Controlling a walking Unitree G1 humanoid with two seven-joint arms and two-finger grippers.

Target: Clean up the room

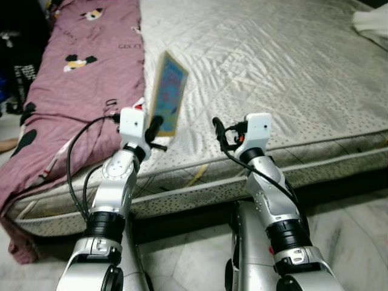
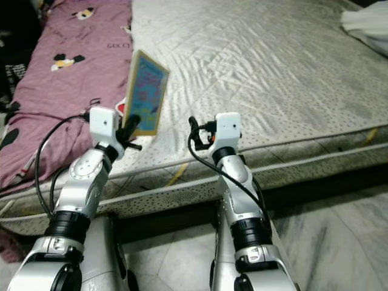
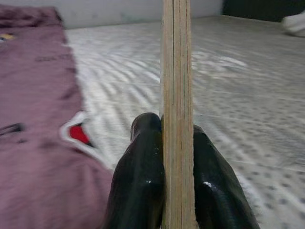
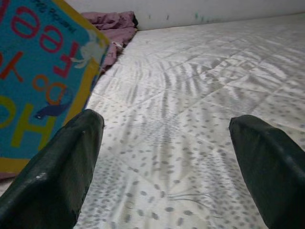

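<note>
Left gripper [image 1: 155, 128] pinching bottom edge of board book [image 1: 168, 93], holding it upright over mattress [image 1: 291, 79] edge. Right gripper [image 4: 167, 162] hovering beside, jaws wide, gripping nothing. Book looking stiff, light; edge grip suiting it.

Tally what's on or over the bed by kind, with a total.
Book, clamped in the left gripper: 1
Maroon blanket: 1
White cloth at the far corner: 1
Mattress: 1
Total: 4
</note>
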